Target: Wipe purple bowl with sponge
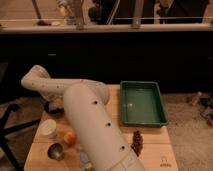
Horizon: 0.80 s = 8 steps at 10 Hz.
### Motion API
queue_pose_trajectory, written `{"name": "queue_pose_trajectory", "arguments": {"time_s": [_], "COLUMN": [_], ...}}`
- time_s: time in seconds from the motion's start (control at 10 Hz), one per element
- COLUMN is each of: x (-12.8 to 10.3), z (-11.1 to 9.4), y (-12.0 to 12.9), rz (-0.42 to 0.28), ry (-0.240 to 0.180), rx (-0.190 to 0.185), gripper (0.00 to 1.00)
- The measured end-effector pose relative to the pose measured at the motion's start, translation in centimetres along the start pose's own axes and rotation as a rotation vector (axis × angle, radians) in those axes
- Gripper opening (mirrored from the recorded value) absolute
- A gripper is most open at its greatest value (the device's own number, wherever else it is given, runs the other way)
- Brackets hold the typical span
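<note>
Chair (7,118) at far left, dark, off the table's edge. Wooden table (152,151) in the lower half of the view. White arm (95,125) rising from the bottom centre, bending left to an elbow above the table's left rear corner, then turning down. Gripper at the end of that downward link, over the table's left rear, hidden behind the arm; pressed together, with no telling whether anything is pinched. Purple bowl (51,107) just below the elbow, dark and round, partly covered by the arm. Sponge not made out, possibly hidden near the bowl. White cup (48,128) in front of the bowl, upright. Grey metal bowl (55,150) near the front edge. Orange round item (69,138) between the cup and the arm, just beside the arm. Pale blue patch (83,159) showing at the arm's lower left edge. Brown cone-shaped item (136,141) right of the arm. Green tray (123,102) at the right rear of the table.
</note>
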<state>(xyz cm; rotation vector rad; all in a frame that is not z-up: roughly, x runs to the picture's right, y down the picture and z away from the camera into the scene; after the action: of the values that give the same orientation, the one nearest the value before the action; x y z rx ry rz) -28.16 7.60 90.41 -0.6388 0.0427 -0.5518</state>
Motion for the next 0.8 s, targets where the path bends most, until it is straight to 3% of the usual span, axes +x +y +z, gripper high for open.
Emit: {"name": "queue_pose_trajectory", "arguments": {"time_s": [0.4,0.6,0.8], "x": [1.5,0.6,-1.3], "z": [-2.8,-3.1,-2.2], "y": [1.0,2.4,3.9], "rz": [-0.002,-0.026,-0.060], "ry": [0.001,-0.019,-0.044], "rx": [0.025,0.023,0.004], "gripper": [0.00,0.00,0.00]}}
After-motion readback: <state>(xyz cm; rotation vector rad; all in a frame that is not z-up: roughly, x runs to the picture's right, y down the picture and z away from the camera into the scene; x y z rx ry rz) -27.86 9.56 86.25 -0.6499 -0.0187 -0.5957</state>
